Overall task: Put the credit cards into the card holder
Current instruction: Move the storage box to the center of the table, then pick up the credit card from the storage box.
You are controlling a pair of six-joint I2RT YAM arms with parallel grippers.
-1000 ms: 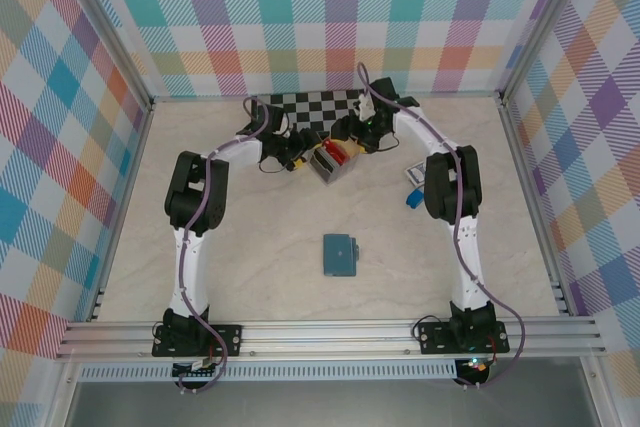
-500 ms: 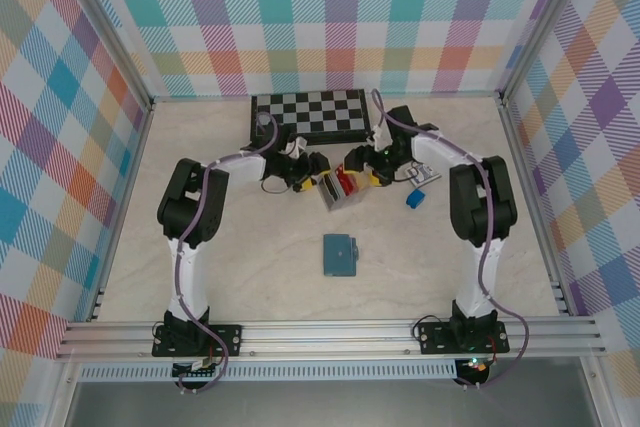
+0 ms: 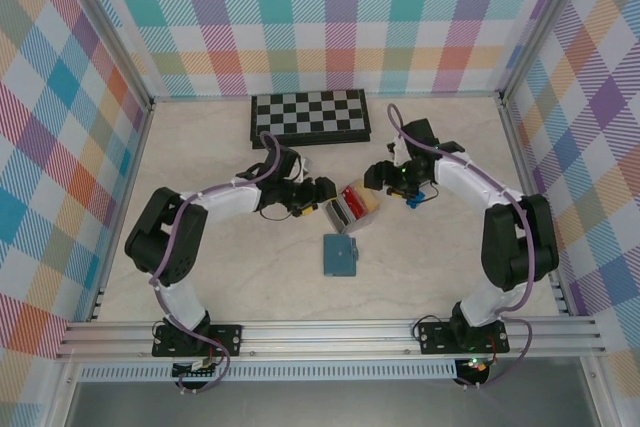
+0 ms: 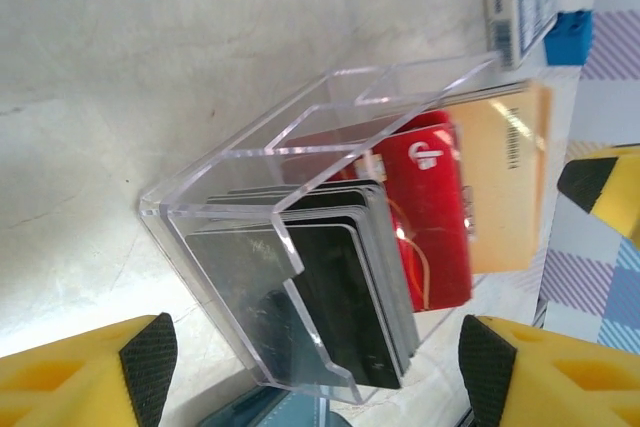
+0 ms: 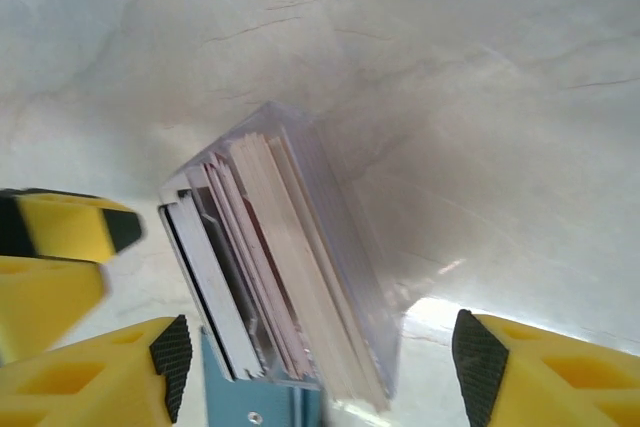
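Flanking a clear acrylic box (image 3: 342,215) on the desk (image 3: 230,277), both claws stand open. The left claw (image 4: 318,359) has its pads spread wide on either side of the box's near corner. The right claw (image 5: 320,347) straddles the box from the other side, jaws parted; we cannot tell whether its pads meet the walls. The credit cards (image 4: 440,217), red and tan, sit packed inside the box beside darker cards (image 4: 345,297). The teal card holder (image 3: 340,255) lies flat just beside the box, nearer the arm bases. A chessboard (image 3: 310,115) rests well behind.
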